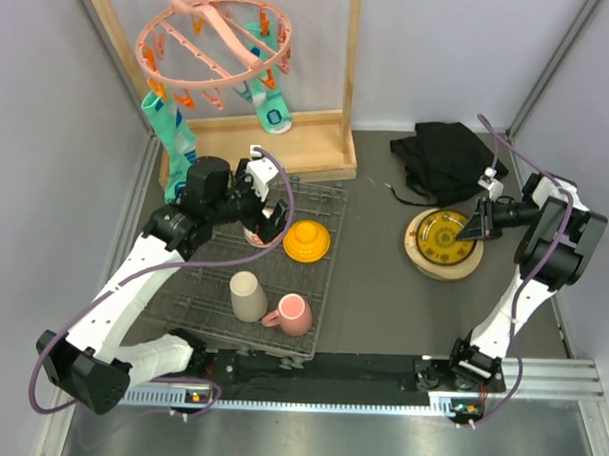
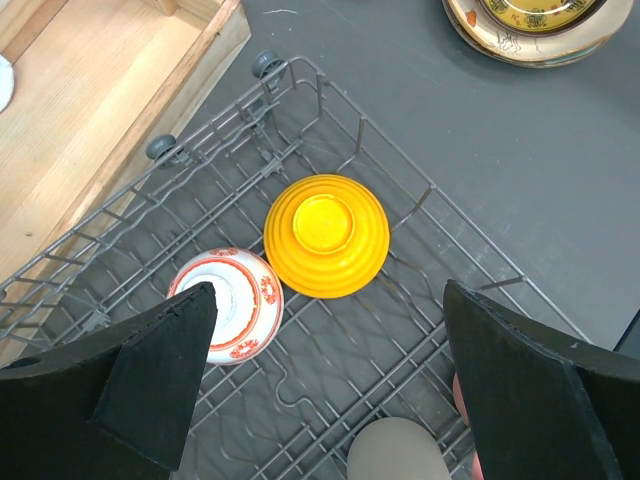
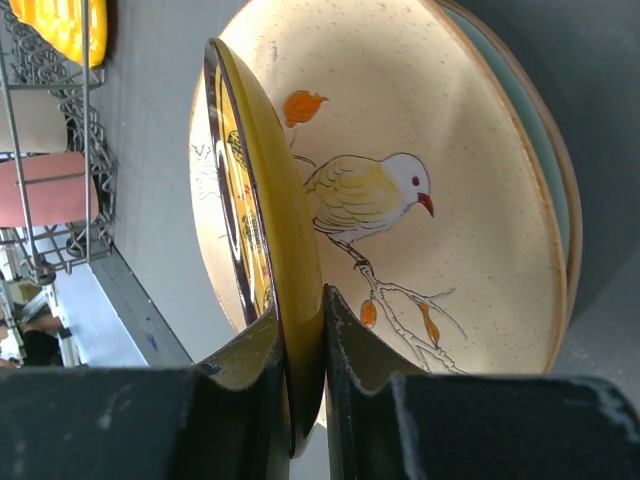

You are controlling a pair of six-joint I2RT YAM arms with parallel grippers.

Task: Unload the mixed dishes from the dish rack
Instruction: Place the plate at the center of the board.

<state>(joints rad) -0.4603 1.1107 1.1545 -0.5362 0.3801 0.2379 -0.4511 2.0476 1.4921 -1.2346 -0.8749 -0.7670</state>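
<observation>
1 yellow plate clamped in right end effector; left end effector gapes above dish rack.

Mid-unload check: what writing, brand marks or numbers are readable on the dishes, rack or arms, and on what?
No readable text anywhere.
Small yellow plate in the right gripper: dark patterning only, no letters made out.
Bird plate: painted bird and leaves, no words.
Red-white bowl, orange bowl, cup, mug: no marks seen.
Hanging sock: a blue patch, too blurred to read.
</observation>
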